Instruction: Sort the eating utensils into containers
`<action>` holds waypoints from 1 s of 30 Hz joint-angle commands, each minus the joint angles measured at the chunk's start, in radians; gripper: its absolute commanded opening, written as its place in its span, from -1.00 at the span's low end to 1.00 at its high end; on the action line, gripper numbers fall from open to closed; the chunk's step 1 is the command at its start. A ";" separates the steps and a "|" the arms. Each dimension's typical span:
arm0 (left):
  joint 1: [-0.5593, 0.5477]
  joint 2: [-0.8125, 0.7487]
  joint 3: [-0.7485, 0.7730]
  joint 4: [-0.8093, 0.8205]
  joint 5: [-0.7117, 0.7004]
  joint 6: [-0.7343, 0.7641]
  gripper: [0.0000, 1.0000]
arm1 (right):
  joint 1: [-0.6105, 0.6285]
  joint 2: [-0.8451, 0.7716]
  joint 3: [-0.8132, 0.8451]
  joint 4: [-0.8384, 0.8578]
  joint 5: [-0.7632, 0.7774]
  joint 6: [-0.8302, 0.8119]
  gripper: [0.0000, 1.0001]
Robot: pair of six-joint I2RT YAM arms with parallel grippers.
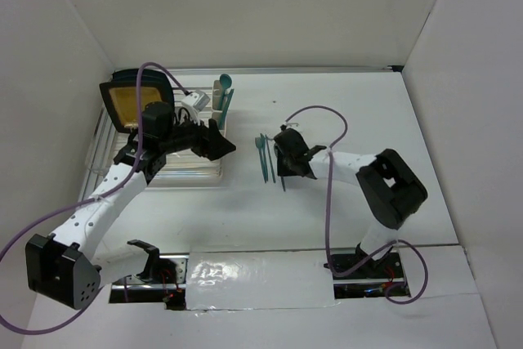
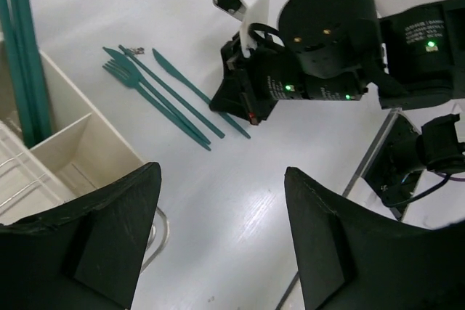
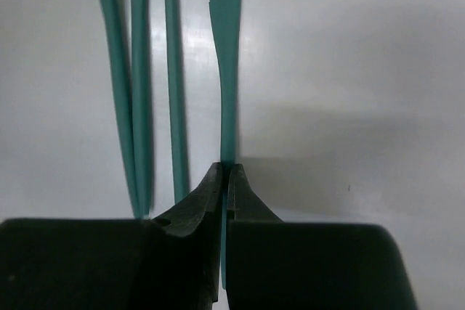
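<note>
Several teal utensils [image 1: 263,157] lie side by side on the white table at the centre. My right gripper [image 1: 283,176] is shut on the handle of a teal knife [image 3: 227,34], low at the table; the jaws [image 3: 227,172] pinch the thin handle. Three more teal handles [image 3: 142,70] lie just to its left. My left gripper [image 2: 221,172] is open and empty, hovering over the table beside the cream-white containers [image 2: 80,150]. Two teal utensils [image 2: 22,49] stand in the far container [image 1: 219,102].
The wire dish rack [image 1: 106,153] stands at the left with a black-rimmed yellow plate [image 1: 135,100] in it. White walls close in the table on the left, back and right. Purple cables loop over both arms.
</note>
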 commanded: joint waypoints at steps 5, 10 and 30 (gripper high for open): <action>-0.046 0.047 0.057 0.039 -0.032 -0.177 0.56 | -0.008 -0.269 -0.148 0.218 -0.263 0.127 -1.00; -0.171 0.117 0.136 0.041 -0.177 -0.225 0.58 | -0.003 -0.366 -0.148 0.265 -0.303 0.144 -1.00; -0.342 0.365 0.321 0.030 -0.460 -0.374 0.53 | 0.007 -0.596 -0.157 0.319 -0.374 0.169 -1.00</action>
